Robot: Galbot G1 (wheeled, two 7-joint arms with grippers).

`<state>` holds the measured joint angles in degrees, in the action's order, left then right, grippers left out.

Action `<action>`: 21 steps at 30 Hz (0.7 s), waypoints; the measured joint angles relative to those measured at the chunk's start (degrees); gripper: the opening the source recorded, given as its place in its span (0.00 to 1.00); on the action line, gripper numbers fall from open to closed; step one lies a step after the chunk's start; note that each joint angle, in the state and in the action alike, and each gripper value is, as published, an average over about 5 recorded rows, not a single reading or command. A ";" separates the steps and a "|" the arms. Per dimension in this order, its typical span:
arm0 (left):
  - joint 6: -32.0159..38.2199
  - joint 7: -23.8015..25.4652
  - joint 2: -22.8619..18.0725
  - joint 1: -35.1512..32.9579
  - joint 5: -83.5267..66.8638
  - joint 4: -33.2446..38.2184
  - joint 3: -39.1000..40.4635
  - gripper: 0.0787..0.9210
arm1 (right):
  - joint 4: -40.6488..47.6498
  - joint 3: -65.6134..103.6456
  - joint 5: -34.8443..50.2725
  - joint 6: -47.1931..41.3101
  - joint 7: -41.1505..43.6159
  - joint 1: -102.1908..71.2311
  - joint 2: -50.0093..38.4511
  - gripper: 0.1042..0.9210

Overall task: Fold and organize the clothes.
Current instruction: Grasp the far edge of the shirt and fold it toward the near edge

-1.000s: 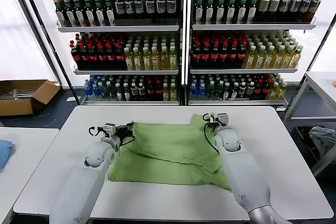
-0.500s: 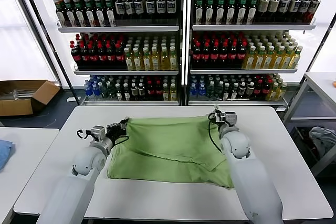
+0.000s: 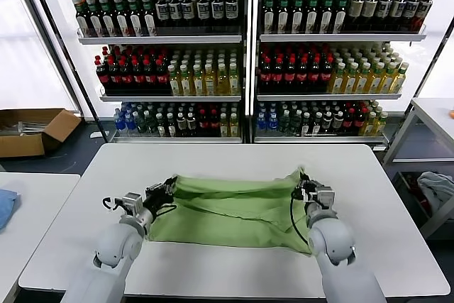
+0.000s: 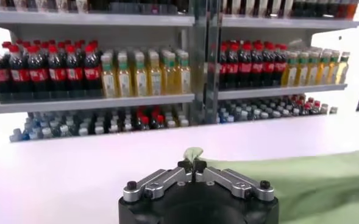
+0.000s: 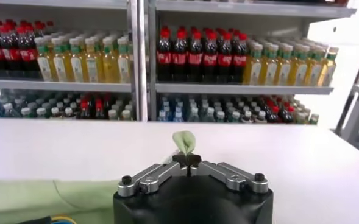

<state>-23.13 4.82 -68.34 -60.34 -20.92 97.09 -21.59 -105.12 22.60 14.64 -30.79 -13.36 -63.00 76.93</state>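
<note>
On the white table [image 3: 369, 175], the green shirt [image 3: 227, 211] lies mid-fold; left gripper [image 3: 164, 191] at nine o'clock and right gripper [image 3: 303, 188] at three o'clock pinch its far edge closed. Next, probably lay that edge on the near hem.

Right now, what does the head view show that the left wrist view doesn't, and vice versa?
Head view only: the whole light green shirt stretched across the white table, both arms, the right gripper shut on its far right corner, and a cardboard box on the floor.

Left wrist view only: close up, a small tuft of the shirt poking up between the shut fingertips of the left gripper.

Both: the shirt, the table, the left gripper pinching cloth, the bottle shelves behind.
</note>
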 measured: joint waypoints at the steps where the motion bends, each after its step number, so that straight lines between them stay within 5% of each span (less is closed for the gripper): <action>1: 0.00 0.07 0.02 -0.53 0.24 0.19 -0.19 0.01 | -0.72 0.20 -0.16 0.00 -0.08 -0.90 0.08 0.00; 17: 0.12 1.21 -0.81 -6.48 3.65 3.30 -1.70 0.01 | -6.71 1.43 -2.67 -0.14 -0.91 -9.87 0.58 0.00; 21: 0.15 1.32 -1.19 -6.97 4.54 3.66 -1.75 0.07 | -6.80 1.18 -3.88 0.20 -1.15 -11.08 0.95 0.00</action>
<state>-22.97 6.15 -69.53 -67.32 -16.38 100.75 -23.35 -111.92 23.79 10.76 -30.59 -14.51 -74.09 77.89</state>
